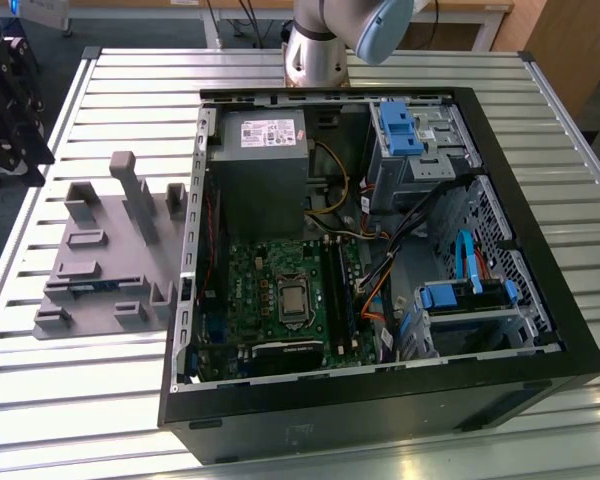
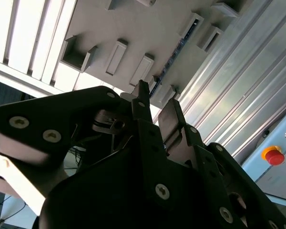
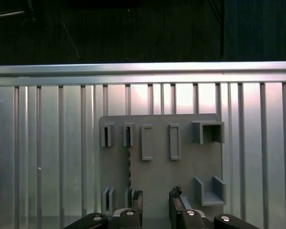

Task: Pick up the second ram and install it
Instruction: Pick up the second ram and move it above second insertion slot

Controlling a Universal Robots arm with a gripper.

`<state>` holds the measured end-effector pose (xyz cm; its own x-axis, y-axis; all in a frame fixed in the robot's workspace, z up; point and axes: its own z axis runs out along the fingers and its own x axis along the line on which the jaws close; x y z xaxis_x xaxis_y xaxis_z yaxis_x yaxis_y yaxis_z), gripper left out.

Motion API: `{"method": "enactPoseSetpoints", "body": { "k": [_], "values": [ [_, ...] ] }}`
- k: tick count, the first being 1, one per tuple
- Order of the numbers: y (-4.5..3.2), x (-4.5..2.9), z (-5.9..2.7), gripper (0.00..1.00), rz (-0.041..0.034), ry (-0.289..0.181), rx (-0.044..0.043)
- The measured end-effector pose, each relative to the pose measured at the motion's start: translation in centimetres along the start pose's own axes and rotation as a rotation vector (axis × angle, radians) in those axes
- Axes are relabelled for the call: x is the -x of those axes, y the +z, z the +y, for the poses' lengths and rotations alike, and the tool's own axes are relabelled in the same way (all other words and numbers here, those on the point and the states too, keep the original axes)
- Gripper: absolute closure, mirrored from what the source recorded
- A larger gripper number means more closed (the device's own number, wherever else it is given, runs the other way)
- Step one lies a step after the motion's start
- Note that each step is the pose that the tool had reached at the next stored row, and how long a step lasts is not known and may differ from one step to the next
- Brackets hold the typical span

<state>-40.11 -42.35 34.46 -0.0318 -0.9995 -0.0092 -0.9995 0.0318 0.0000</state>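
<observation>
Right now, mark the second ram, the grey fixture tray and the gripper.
second ram (image 3: 129, 167): first wrist view, on its thin edge, midway along its length.
grey fixture tray (image 1: 115, 260): exterior view, on its bare flat base.
gripper (image 3: 156, 196): first wrist view, in the gap midway between the fingertips.

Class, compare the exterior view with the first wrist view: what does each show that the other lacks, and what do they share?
Exterior view, not the first wrist view: the open computer case with its motherboard and power supply, and the arm's base. First wrist view, not the exterior: the open pincer above the grey fixture tray, and the dark area beyond the table edge. Both: the fixture tray, the slatted table, and the second ram held in the tray.
</observation>
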Motion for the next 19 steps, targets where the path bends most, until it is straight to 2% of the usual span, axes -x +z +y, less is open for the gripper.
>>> {"method": "enactPoseSetpoints", "body": {
  "k": [19],
  "values": [
    [0.41,0.00,0.00,0.64,0.0000,0.000,0.0001]
  ]
}}
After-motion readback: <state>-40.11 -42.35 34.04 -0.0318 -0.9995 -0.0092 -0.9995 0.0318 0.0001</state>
